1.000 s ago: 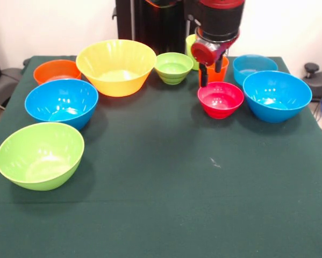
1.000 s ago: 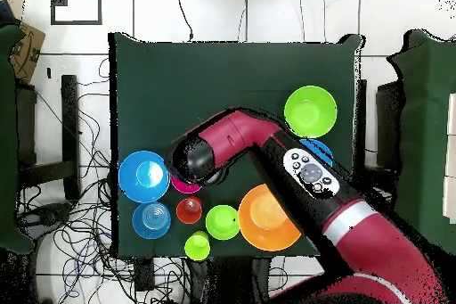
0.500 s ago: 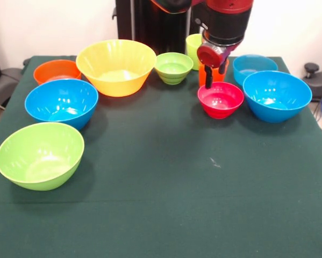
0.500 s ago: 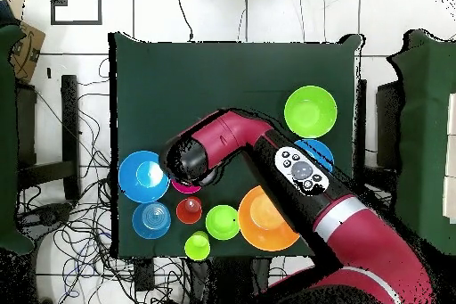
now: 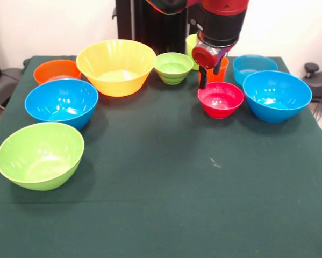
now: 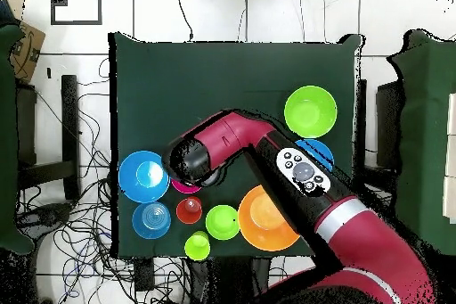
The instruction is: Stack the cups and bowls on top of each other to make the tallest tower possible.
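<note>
Over the back of the green table [image 5: 166, 177] the gripper [image 5: 210, 75] hangs just above the orange cup [image 5: 219, 70] and the small red-pink bowl [image 5: 220, 99] — its dark fingers [image 5: 202, 78] stand apart, holding nothing. Behind it sits the yellow-green cup [image 5: 192, 45]. No tower stands yet: every bowl rests alone — the big yellow bowl [image 5: 116, 66], small green bowl [image 5: 173, 67], orange bowl [image 5: 56, 70], lime bowl [image 5: 40, 155], a blue bowl [image 5: 61, 102] on one side and two blue bowls [image 5: 277, 95] on the other, the smaller one [image 5: 254, 65] behind.
</note>
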{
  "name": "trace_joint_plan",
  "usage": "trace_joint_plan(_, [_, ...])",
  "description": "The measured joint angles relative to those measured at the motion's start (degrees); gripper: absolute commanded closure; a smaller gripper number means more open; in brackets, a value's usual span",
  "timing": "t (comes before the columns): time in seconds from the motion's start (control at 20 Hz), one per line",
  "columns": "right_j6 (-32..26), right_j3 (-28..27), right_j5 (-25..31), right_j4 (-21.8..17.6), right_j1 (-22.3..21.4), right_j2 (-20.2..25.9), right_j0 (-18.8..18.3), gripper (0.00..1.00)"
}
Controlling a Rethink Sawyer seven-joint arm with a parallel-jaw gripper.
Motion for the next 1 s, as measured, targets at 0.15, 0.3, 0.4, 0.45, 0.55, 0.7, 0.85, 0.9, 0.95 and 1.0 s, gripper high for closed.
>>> trace_joint_plan(0.15, [0.0,0.0,0.5,-0.3,-0.1,0.0,0.0,0.00])
trace_joint_plan(0.3, [0.0,0.0,1.0,-0.9,-0.1,0.0,0.0,0.00])
trace_joint_plan(0.4, [0.0,0.0,1.2,-1.1,-0.1,0.0,0.0,0.00])
trace_joint_plan(0.45, [0.0,0.0,1.5,-1.5,-0.1,0.0,0.0,0.00])
trace_joint_plan(0.55, [0.0,0.0,1.9,-1.8,-0.1,-0.1,0.0,0.00])
trace_joint_plan(0.7, [0.0,0.0,2.7,-2.4,-0.1,-0.3,0.0,0.00])
trace_joint_plan(0.85, [0.0,0.0,4.2,-3.0,0.0,-0.6,0.1,0.00])
trace_joint_plan(0.9, [0.0,0.0,4.8,-3.1,-0.1,-0.7,0.1,0.00])
trace_joint_plan(0.95, [0.0,0.0,5.4,-3.1,-0.1,-0.9,0.1,0.00])
trace_joint_plan(1.0, [0.0,0.0,6.0,-3.1,-0.1,-1.0,0.2,0.00])
